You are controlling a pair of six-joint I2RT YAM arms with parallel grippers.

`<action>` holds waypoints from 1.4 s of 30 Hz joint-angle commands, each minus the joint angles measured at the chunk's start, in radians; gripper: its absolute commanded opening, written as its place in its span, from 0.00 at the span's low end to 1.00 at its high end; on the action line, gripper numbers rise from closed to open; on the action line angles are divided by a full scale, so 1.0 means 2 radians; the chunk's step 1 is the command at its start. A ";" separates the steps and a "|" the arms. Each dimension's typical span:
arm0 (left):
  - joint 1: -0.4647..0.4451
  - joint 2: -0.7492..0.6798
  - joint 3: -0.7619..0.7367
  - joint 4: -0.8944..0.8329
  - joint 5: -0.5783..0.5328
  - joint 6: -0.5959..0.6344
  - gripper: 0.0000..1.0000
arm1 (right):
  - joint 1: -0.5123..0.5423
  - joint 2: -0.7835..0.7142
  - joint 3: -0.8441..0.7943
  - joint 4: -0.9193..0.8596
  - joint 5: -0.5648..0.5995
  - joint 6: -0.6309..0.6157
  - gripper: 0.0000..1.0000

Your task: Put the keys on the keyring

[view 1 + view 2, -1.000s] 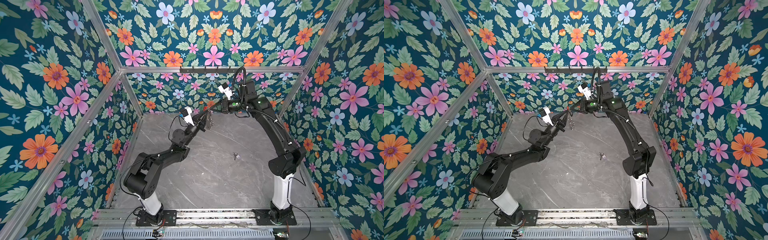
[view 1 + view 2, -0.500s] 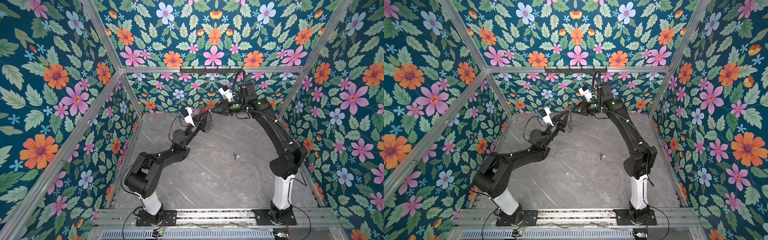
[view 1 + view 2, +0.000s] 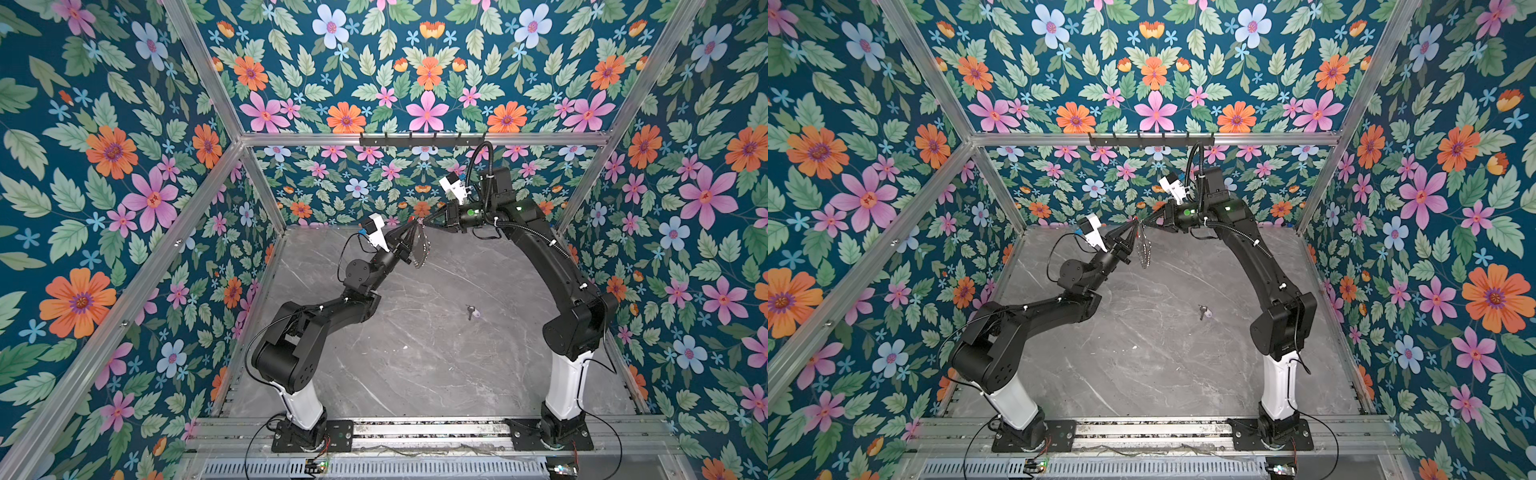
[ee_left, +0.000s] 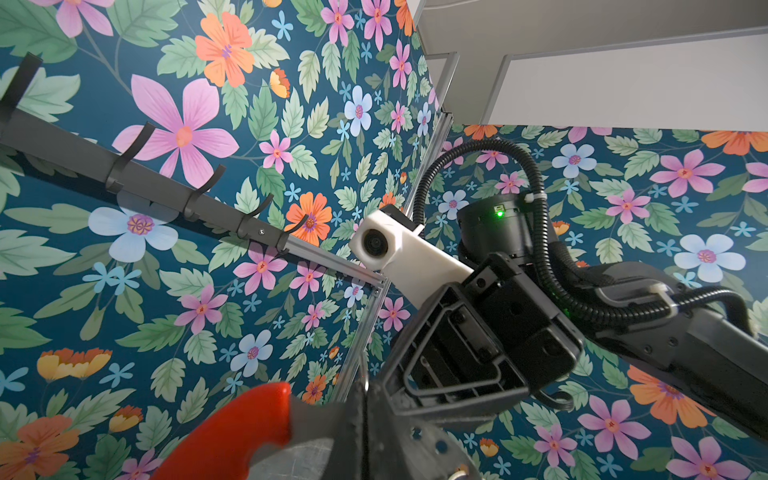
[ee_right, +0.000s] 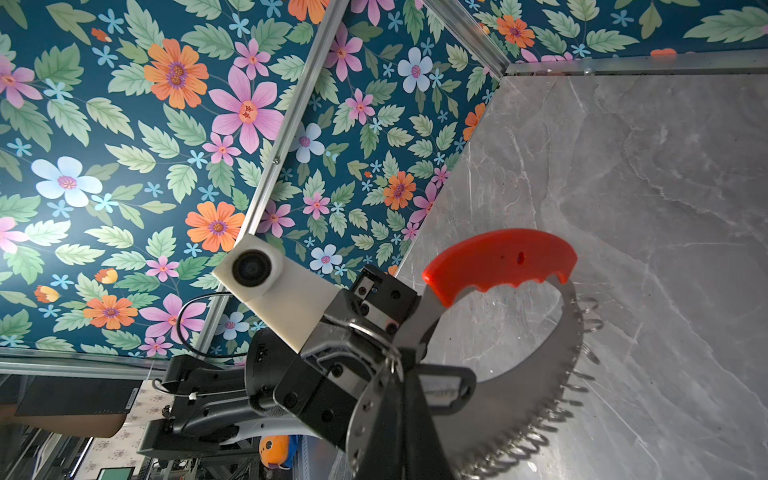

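The keyring [image 3: 420, 248] [image 3: 1143, 250], a metal loop with a red grip [image 5: 498, 261] [image 4: 232, 432] and several small silver rings [image 5: 575, 376], hangs in the air over the back of the table. Both grippers meet at its top. My left gripper [image 3: 413, 228] [image 3: 1133, 228] [image 4: 368, 390] is shut on the metal band beside the red grip. From the other side my right gripper [image 3: 424, 222] [image 3: 1145, 224] [image 5: 397, 374] is shut on the same end, a small ring at its tips. The keys [image 3: 472, 311] [image 3: 1204, 311], one small silver key with a pale tag, lie alone on the table, right of the middle.
The grey marble table [image 3: 415, 365] is walled in by floral panels on three sides. A black hook rail [image 3: 422, 140] [image 4: 124, 174] runs along the back wall just above the two grippers. Both arm bases stand on the front rail.
The right gripper has sunk slightly and the keyring has swung to hang broader between the two grippers. The key on the table has not moved.
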State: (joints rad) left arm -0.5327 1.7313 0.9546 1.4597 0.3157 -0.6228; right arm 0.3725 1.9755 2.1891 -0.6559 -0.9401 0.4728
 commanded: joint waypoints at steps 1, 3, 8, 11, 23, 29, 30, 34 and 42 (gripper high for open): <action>-0.001 0.001 0.008 0.062 0.006 -0.008 0.00 | -0.001 -0.006 -0.007 0.010 -0.008 0.009 0.00; -0.001 0.002 0.008 0.062 0.010 -0.010 0.00 | -0.001 -0.009 -0.013 0.013 -0.003 0.009 0.00; 0.001 0.000 0.003 0.060 0.023 -0.018 0.00 | -0.010 -0.026 -0.027 0.021 0.018 0.009 0.19; 0.007 0.000 0.002 0.061 0.041 -0.036 0.00 | -0.019 -0.036 -0.029 0.018 0.036 0.000 0.28; 0.020 0.007 0.016 0.062 0.091 -0.092 0.00 | -0.003 -0.019 0.036 -0.020 0.038 -0.096 0.29; 0.024 0.008 0.020 0.067 0.091 -0.110 0.00 | -0.003 -0.020 0.022 0.001 0.016 -0.092 0.29; 0.024 0.009 0.020 0.067 0.092 -0.110 0.00 | -0.001 -0.023 0.017 0.007 0.012 -0.091 0.28; 0.025 0.012 0.024 0.067 0.093 -0.115 0.00 | 0.000 -0.032 -0.007 0.035 0.003 -0.083 0.28; 0.025 0.014 0.029 0.067 0.098 -0.121 0.00 | 0.001 -0.027 -0.006 0.051 -0.005 -0.074 0.24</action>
State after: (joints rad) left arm -0.4847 1.7607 1.0054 1.5330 0.4995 -0.8570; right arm 0.3721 1.9221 2.1704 -0.5980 -0.9257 0.3202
